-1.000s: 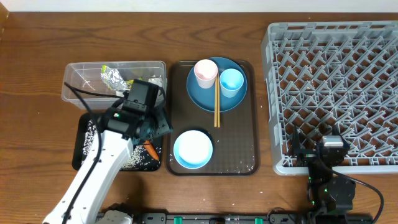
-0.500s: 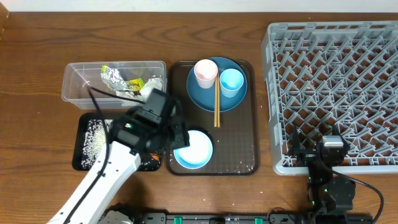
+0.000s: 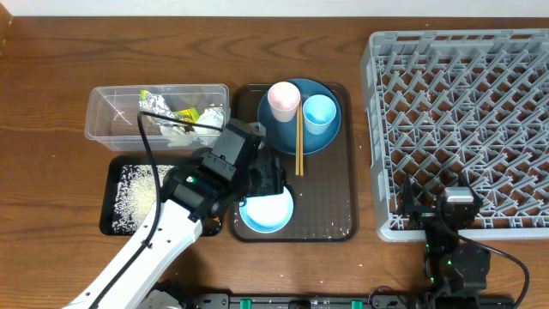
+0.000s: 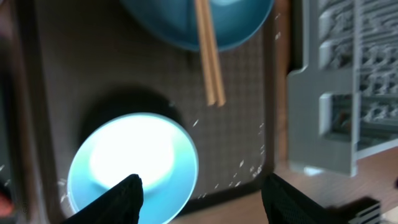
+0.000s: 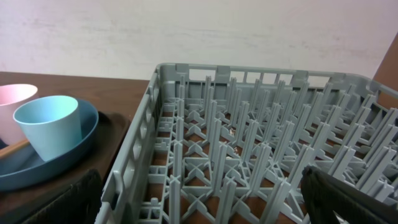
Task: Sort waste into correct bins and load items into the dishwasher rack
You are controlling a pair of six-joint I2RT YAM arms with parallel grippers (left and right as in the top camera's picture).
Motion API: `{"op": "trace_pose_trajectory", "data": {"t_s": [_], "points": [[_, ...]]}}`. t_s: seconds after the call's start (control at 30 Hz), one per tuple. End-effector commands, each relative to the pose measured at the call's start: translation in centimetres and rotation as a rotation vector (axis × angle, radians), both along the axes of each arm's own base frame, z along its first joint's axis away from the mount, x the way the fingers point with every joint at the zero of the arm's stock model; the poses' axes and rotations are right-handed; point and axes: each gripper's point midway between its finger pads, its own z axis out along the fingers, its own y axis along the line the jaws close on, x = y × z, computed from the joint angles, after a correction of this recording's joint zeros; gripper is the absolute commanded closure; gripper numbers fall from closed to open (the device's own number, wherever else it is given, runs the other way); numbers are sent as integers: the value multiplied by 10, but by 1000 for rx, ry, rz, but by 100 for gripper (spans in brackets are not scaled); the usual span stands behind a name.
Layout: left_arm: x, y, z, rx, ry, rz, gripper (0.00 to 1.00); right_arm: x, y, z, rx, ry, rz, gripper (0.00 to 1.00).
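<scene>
- Your left hand (image 4: 205, 196) is partly open and empty, directly above the pale-blue bowl (image 4: 134, 165). One finger hangs over the bowl's inside and the other over the brown serving tray (image 4: 242, 124) just past the rim. If you close too shallow on that thin rim, the bowl will likely tip or skate across the tray.
- Just beyond the outer finger, loose rice grains (image 4: 249, 168) lie scattered on the tray. Drag the bowl instead of lifting it and you may sweep them onto the bench (image 3: 51, 51), leaving waste unsorted.
- Ahead of the hand, the wooden chopsticks (image 4: 208, 62) end on the tray near the bowl, with their far ends up on the dark-blue plate (image 4: 186, 25). A lift that swings forward could knock them off and roll them.
- Further ahead, the pale-pink cup (image 3: 284, 100) and light-blue cup (image 3: 319, 113) stand upright on that plate. Jolting the plate or the chopsticks could topple either one.
- Well off to the side is the dishwasher rack (image 3: 463, 129). A bowl held by one edge may swing and catch an upright peg when you lower it.
- Your right hand (image 5: 205, 199) waits fully released and empty at the rack's near edge. Crossing there with the bowl risks an arm collision.
</scene>
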Motion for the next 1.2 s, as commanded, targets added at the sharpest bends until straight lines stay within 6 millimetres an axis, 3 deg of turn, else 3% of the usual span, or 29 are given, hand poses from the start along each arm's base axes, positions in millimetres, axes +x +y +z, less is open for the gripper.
{"op": "trace_pose_trajectory", "data": {"t_s": [0.0, 0.17, 0.53, 1.17], "points": [[7, -6, 15, -43, -38, 16, 37, 0, 2, -1, -5, 0, 6, 1], [9, -4, 12, -26, -43, 28, 36, 0, 2, -1, -5, 0, 6, 1], [6, 31, -6, 159, -28, 96, 33, 0, 2, -1, -5, 0, 6, 1], [-42, 63, -37, 319, 166, 48, 32, 0, 2, -1, -5, 1, 6, 1]]}}
